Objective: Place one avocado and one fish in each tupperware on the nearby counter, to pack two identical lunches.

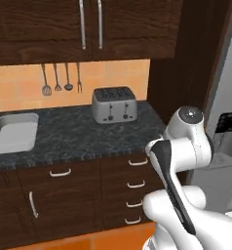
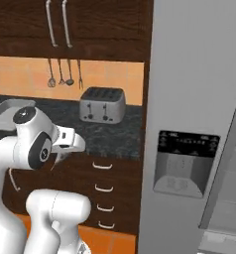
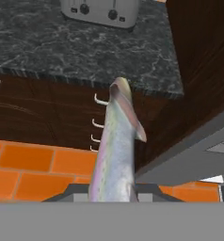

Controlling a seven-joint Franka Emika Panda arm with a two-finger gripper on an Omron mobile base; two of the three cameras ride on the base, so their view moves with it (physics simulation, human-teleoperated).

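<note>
Hand view shows a long, slender silver-grey fish with a pinkish iridescent flank [image 3: 116, 150] rising straight out from the gripper [image 3: 113, 195], which is clenched around its lower end. Ahead of it and beyond lies the dark marbled stone counter [image 3: 76, 47], with a silver four-slot toaster [image 3: 100, 10] at the far edge. The fish looks light but slick and tapered, likely to slide; a hold nearer mid-body would steady it.

counter [image 1: 79, 139] | toaster [image 1: 114, 104] at back; tupperware [image 1: 13, 133] far left; utensils [image 1: 61, 79] hang on wall
</note>
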